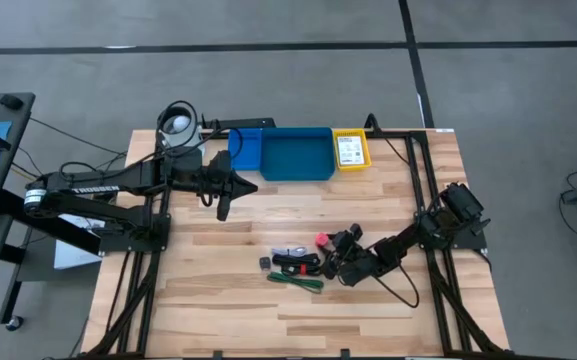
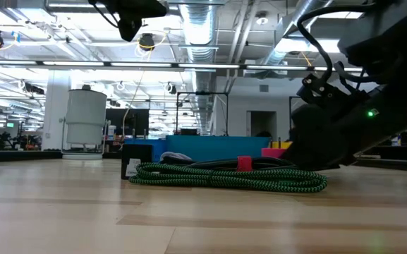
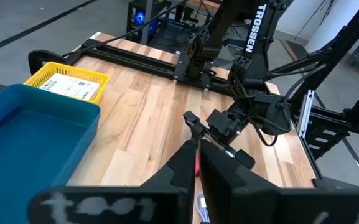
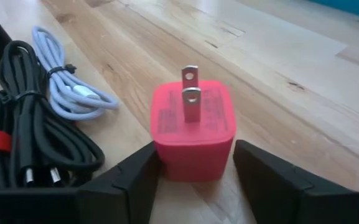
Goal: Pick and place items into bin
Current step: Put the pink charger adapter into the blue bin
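Your right tool [image 4: 195, 171] sat low on the table [image 1: 268, 320], fingers spread either side of the pink-red cube [image 4: 193, 127]; one finger touched its side, the other stood just beside it with a thin gap, so I couldn't call it a grip. The cube showed two metal prongs on top. Close beside it lay the black-red cable bundle [image 4: 23, 118] and a pale coiled cable [image 4: 73, 87] resting against that bundle. From above, the cube [image 1: 322, 240] was at the edge of the cluster with the green ties [image 1: 298, 283] and black block [image 1: 265, 263] nearby. In the low view the ties [image 2: 231, 176] ran across the front and hid most of the pile; the right arm blocked everything behind it. The blue bin [image 1: 294, 153] stood at the far edge, well apart from the items, with a yellow tray [image 1: 350, 150] holding the white card just beside it and a white cup [image 1: 177, 124] on the other side. Your left tool [image 1: 224, 207] hung closed and empty above the table, near the bin. The silvery piece was too small to make out.
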{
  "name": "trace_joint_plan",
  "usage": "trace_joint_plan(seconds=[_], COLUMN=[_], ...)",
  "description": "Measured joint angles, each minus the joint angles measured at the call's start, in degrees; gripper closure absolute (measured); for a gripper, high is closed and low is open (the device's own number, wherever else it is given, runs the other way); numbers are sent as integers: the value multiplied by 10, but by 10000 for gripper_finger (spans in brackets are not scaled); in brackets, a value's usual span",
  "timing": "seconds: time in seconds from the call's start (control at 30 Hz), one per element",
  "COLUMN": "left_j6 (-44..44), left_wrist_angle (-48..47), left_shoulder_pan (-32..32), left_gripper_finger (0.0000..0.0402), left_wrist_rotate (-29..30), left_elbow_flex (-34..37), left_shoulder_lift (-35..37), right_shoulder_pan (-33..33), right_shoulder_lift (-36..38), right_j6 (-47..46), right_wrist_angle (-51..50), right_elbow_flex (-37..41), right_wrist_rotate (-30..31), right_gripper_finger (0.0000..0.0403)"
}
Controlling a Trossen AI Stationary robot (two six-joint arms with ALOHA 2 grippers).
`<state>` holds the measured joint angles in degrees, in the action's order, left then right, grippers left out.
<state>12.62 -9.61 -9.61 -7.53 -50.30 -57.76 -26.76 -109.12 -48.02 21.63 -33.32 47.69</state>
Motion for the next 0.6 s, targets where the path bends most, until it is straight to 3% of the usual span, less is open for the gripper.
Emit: trace_joint_plan(seconds=[0.23,0.6], left_j6=[0,0], left_wrist_angle=[0,0], left_shoulder_pan=[0,0], left_gripper_finger=[392,392], left_wrist_rotate=[1,0], left_elbow_flex=[0,0], left_shoulder_lift=[0,0], right_shoulder_pan=[0,5], right_shoulder_lift=[0,-2], right_j6=[0,18], right_wrist_angle=[11,7], right_elbow_flex=[0,-26], right_wrist_rotate=[2,-10], right_gripper_finger=[267,226])
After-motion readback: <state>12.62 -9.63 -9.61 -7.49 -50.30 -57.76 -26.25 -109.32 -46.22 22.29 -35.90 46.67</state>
